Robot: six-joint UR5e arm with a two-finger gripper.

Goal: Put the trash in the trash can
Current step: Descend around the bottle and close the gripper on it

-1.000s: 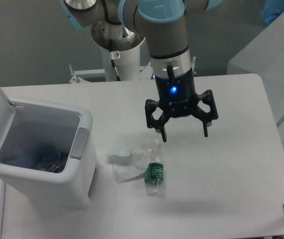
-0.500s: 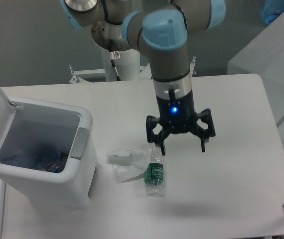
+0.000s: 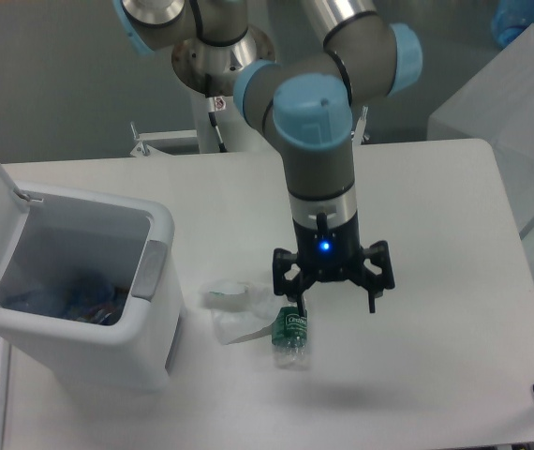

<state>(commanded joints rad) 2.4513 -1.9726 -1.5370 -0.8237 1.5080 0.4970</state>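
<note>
Nearest the camera, the crushed clear bottle (image 3: 291, 333) with its green label lies on the white desk (image 3: 436, 375), neck pointing away. Touching its left side sits the crumpled translucent wrapper (image 3: 234, 305). Left of both stands the white trash can (image 3: 159, 309), lid flipped up, grey latch tab on the rim facing the wrapper (some dark, bluish litter shows inside). Just above the bottle hangs the gripper (image 3: 332, 302), jaws spread wide and holding nothing, the left fingertip right at the bottle's neck, the right one over bare desk. A blue light glows on its body. Beyond, the arm's base stands at the desk's far edge.
</note>
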